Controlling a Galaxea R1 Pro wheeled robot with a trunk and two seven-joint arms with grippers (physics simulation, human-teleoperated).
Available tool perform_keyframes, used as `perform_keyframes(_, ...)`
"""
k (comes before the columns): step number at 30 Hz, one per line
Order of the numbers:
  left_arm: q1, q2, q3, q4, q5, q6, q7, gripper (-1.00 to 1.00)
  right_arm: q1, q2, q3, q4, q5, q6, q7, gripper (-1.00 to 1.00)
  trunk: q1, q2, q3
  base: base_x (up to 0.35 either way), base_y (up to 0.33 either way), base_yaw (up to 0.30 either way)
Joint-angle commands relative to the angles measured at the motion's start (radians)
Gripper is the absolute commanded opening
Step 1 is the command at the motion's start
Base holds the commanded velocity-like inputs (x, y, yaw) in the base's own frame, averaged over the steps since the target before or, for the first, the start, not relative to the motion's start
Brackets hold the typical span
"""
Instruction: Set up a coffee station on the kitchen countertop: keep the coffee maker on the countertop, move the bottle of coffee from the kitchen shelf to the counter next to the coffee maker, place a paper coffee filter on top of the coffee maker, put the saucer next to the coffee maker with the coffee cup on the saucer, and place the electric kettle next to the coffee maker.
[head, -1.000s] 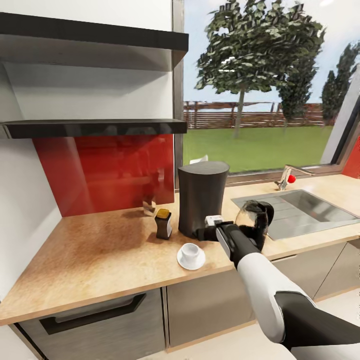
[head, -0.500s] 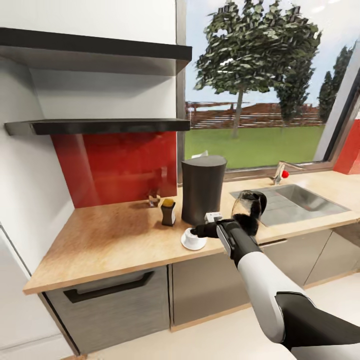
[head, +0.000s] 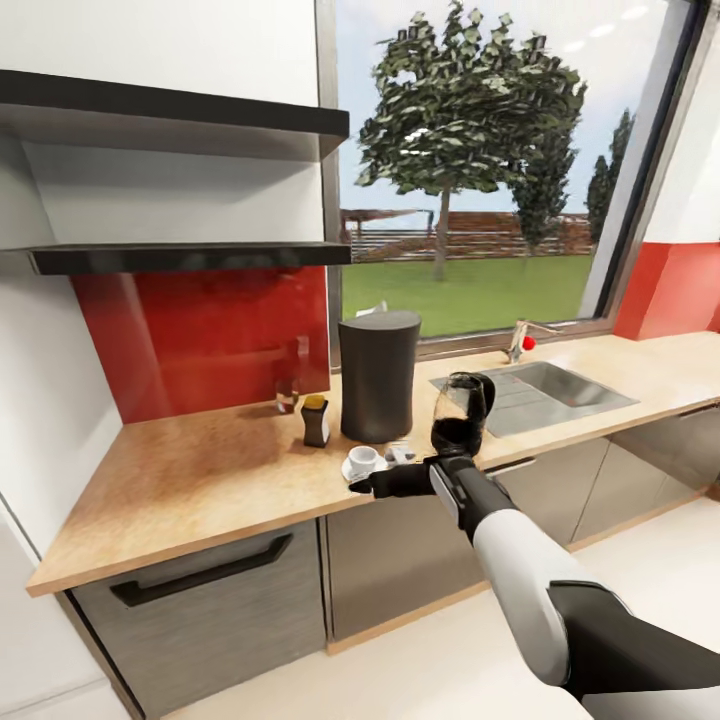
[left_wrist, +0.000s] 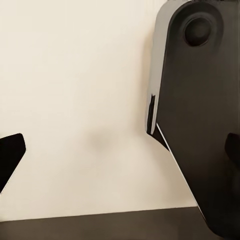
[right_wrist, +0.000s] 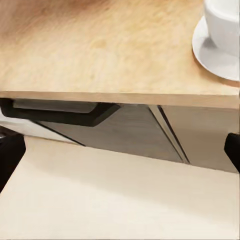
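Note:
The dark cylindrical coffee maker (head: 378, 375) stands on the wooden countertop (head: 200, 480), with a bit of white paper filter (head: 376, 308) showing at its top. To its left is the small bottle of coffee (head: 316, 420). In front of it a white cup (head: 363, 459) sits on a white saucer (right_wrist: 216, 56). The glass electric kettle (head: 460, 412) stands to its right. My right gripper (head: 368, 486) hangs open at the counter's front edge, just below the saucer; its wrist view looks under the counter lip. My left gripper (left_wrist: 120, 155) is open over pale floor.
A steel sink (head: 545, 385) with a tap (head: 518, 343) lies right of the kettle. Two dark wall shelves (head: 190, 255) hang above a red backsplash. Grey cabinet fronts with a black drawer handle (head: 200, 572) are under the counter. A small glass (head: 286, 396) stands by the backsplash.
The whole view has pulled back and shifted, so the camera moved. My right gripper has drawn back from beside the coffee maker to the counter's front edge, below the cup.

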Motion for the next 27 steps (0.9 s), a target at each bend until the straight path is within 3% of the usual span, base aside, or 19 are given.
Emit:
perform_keyframes(1,0.000,0.000,0.004,0.000,0.000,0.000,0.001,1.00,0.000,0.001,-0.009,0.009,0.011,0.005,0.013,1.00,0.000,-0.001,0.000,-0.003,0.000,-0.200)
perform_keyframes(4,0.000,0.000,0.005,0.000,0.000,0.000,0.001,1.00,0.000,0.001,-0.007,0.074,0.012,0.004,0.030,1.00,0.000,-0.001,0.003,-0.001,0.000,-0.177)
perform_keyframes(7,0.000,0.000,0.004,0.000,0.000,0.000,0.001,1.00,0.000,0.001,-0.006,0.206,0.015,0.004,0.037,1.00,0.000,-0.001,0.005,0.000,0.000,-0.087)
perform_keyframes(8,0.000,0.000,0.004,0.000,0.000,0.000,0.001,1.00,0.002,0.001,-0.006,0.325,0.020,0.002,0.036,1.00,0.000,-0.001,0.005,0.000,0.000,-0.014)
perform_keyframes(9,0.000,-0.001,0.004,0.000,0.000,0.000,0.002,1.00,0.018,0.001,-0.005,0.357,0.021,0.002,0.036,1.00,0.000,-0.001,0.005,0.000,0.000,-0.009)
perform_keyframes(10,0.000,-0.001,0.004,0.000,0.000,0.000,0.001,1.00,0.071,0.001,-0.004,0.375,0.023,0.002,0.037,1.00,0.000,-0.001,0.005,0.000,0.000,-0.004)
perform_keyframes(14,0.000,-0.003,0.003,0.000,-0.001,0.000,0.000,1.00,0.153,0.001,-0.002,0.386,0.049,0.002,0.037,1.00,0.000,-0.001,0.005,0.000,0.000,-0.001)
perform_keyframes(17,0.000,-0.002,0.003,0.000,-0.002,0.000,0.000,1.00,0.307,-0.007,-0.001,0.389,0.183,-0.009,0.036,1.00,0.000,-0.001,0.005,0.000,0.000,0.000)
perform_keyframes(19,0.000,-0.002,0.003,0.000,-0.003,0.000,0.001,1.00,0.383,-0.044,-0.001,0.389,0.229,-0.055,0.035,1.00,0.000,-0.001,0.005,0.000,0.000,0.000)
perform_keyframes(21,0.000,-0.002,0.003,0.000,-0.003,0.000,0.001,1.00,0.426,-0.068,-0.001,0.388,0.243,-0.093,0.033,1.00,0.000,-0.001,0.005,0.000,0.000,0.000)
perform_keyframes(22,0.000,-0.003,0.003,0.000,-0.003,0.000,0.001,1.00,0.480,-0.093,-0.001,0.388,0.251,-0.139,0.020,1.00,0.000,-0.001,0.005,0.000,0.000,0.000)
perform_keyframes(24,0.000,-0.003,0.003,0.000,-0.003,-0.001,0.001,1.00,0.520,-0.108,-0.001,0.388,0.253,-0.170,-0.004,1.00,0.000,-0.001,0.005,0.000,0.000,0.000)
perform_keyframes(25,0.000,-0.002,0.003,0.000,-0.003,-0.001,0.001,1.00,0.545,-0.115,-0.001,0.388,0.253,-0.188,-0.032,1.00,0.000,-0.001,0.005,0.000,0.000,0.000)
perform_keyframes(27,0.000,-0.002,0.003,0.000,-0.003,-0.001,0.002,1.00,0.607,-0.119,-0.004,0.387,0.248,-0.227,-0.164,1.00,0.000,-0.001,0.005,0.000,0.000,0.000)
